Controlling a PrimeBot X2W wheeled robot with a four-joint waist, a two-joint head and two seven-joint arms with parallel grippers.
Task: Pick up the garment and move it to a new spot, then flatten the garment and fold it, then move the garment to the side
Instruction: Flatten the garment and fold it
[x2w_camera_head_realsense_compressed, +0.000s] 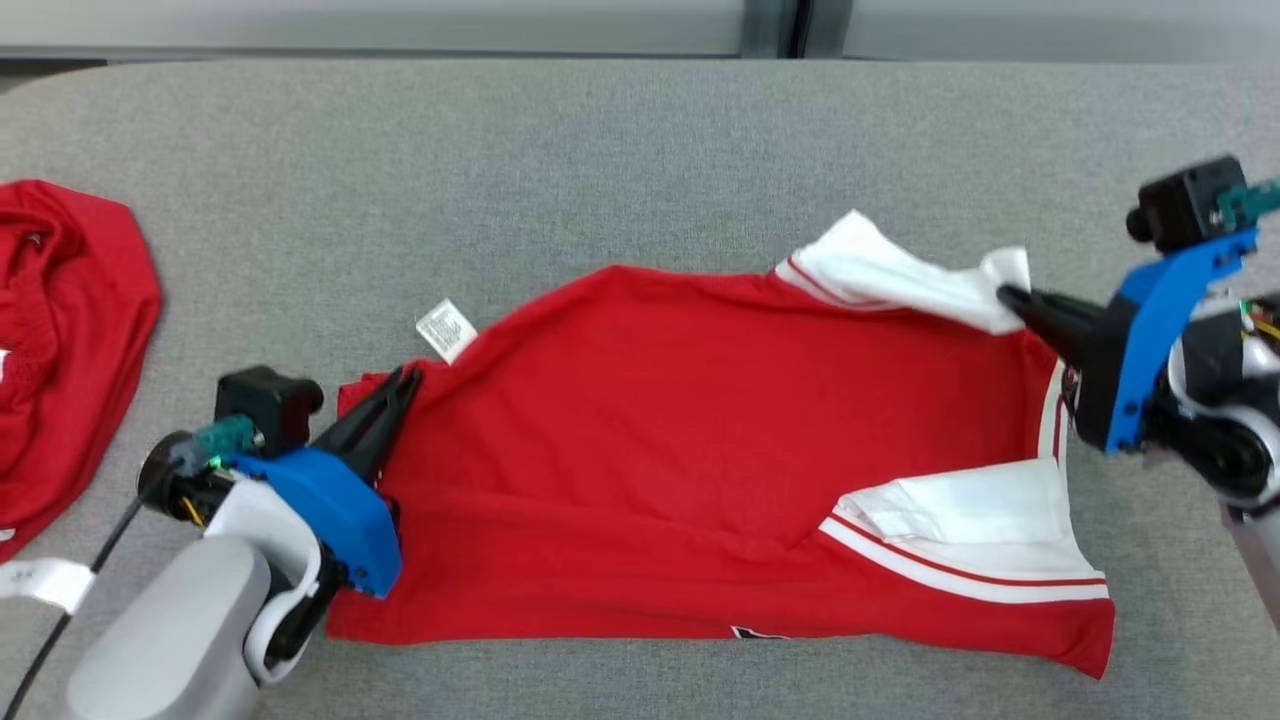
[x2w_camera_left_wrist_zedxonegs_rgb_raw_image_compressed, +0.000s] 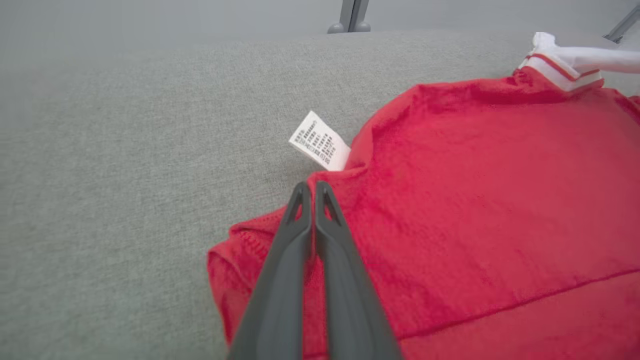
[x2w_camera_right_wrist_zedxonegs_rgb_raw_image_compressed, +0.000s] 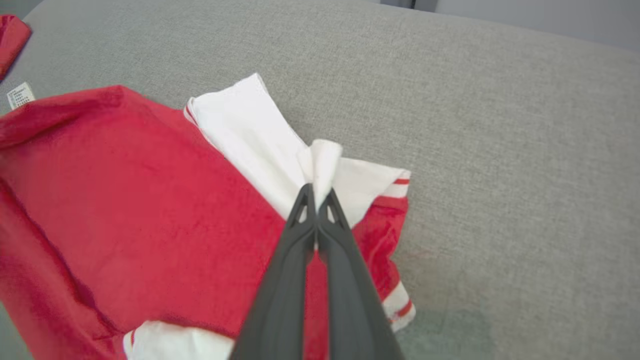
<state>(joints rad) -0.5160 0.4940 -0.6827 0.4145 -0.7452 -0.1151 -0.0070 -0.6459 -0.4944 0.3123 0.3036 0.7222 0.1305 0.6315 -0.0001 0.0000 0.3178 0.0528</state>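
Pinching the red shirt lying across mid-frame, the left gripper clamps its left hem corner and the right gripper its white sleeve. Both should lift evenly, keeping the cloth taut so it does not bunch.

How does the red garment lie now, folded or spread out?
Partly folded. The red garment lies across the grey table with its near side turned in, wrinkled; the right hand is shut on its far white sleeve, which is crumpled.
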